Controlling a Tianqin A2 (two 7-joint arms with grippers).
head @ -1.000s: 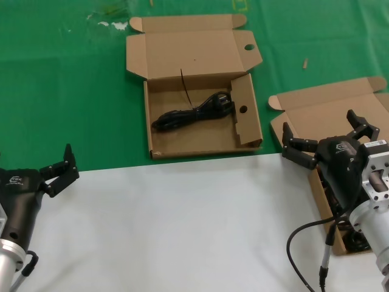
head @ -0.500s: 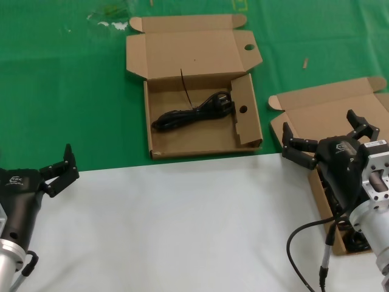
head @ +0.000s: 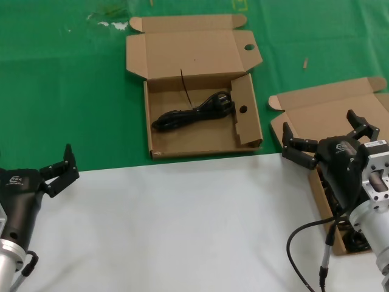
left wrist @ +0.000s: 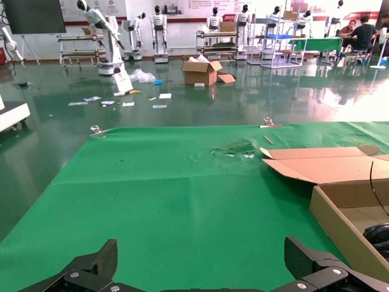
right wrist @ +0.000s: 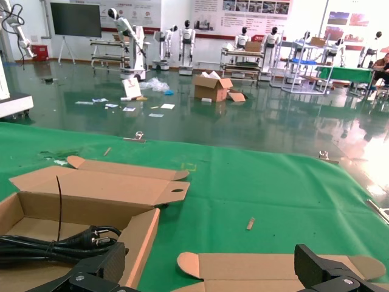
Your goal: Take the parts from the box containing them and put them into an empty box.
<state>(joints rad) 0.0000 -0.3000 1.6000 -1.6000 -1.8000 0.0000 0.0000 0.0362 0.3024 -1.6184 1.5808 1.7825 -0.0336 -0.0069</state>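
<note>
The holed-flap box (head: 246,125) lies open at the back centre with one black power cord (head: 191,112) in it. The plain-lidded box (head: 328,106) lies open at the right, mostly hidden by my right arm; bits of black cord (head: 357,241) show in it. My right gripper (head: 328,137) is open and empty, hovering over that box. The right wrist view shows the gripper (right wrist: 211,264), the plain lid (right wrist: 273,267) and the holed box (right wrist: 91,188) with its cord (right wrist: 55,243). My left gripper (head: 58,170) is open and empty at the near left, also shown in the left wrist view (left wrist: 200,258).
A green cloth (head: 73,91) covers the far half of the table and a white sheet (head: 182,225) the near half. Small scraps (head: 112,24) lie at the back left. The holed box's wall (left wrist: 340,225) shows in the left wrist view.
</note>
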